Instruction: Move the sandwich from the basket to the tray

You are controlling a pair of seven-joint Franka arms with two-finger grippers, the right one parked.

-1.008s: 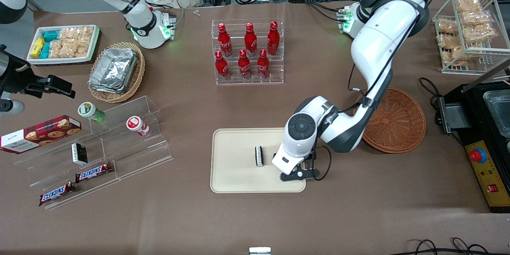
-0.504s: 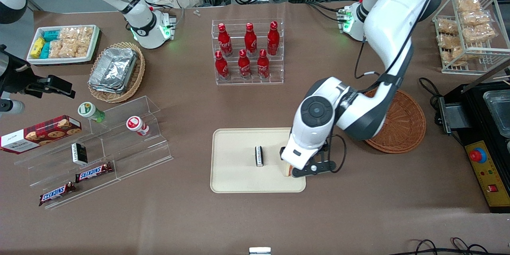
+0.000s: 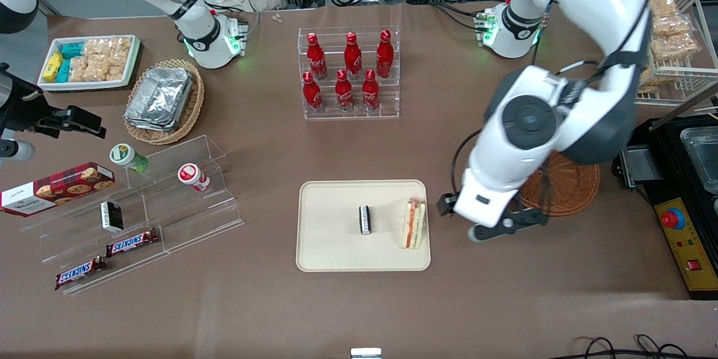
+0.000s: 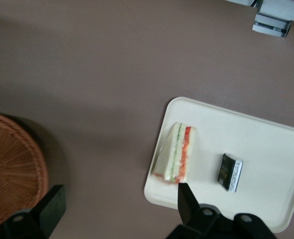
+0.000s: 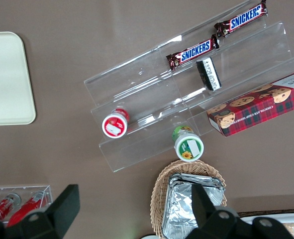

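While the red bottles [image 3: 348,70] in their clear rack carry a white script logo too small to read, the two bars [image 3: 106,258] on the acrylic stand [image 3: 168,202] plainly read SNICKERS in the front view. Close by, the sandwich [image 3: 414,223] lies on the tray [image 3: 336,252], at its edge toward the working arm's end, with a small dark packet [image 3: 365,219] beside it. Above the bare table between tray and basket [image 3: 566,188], the gripper [image 3: 487,223] hangs, touching nothing; the arm covers part of the basket.

From the left wrist, the fingers [image 4: 188,199] stand wide apart and empty, well above the sandwich [image 4: 173,153], tray [image 4: 266,144] and basket [image 4: 10,169].

From the right wrist, SNICKERS shows again [image 5: 194,52], and a plaid box [image 5: 256,109] shows pictures of cookies.
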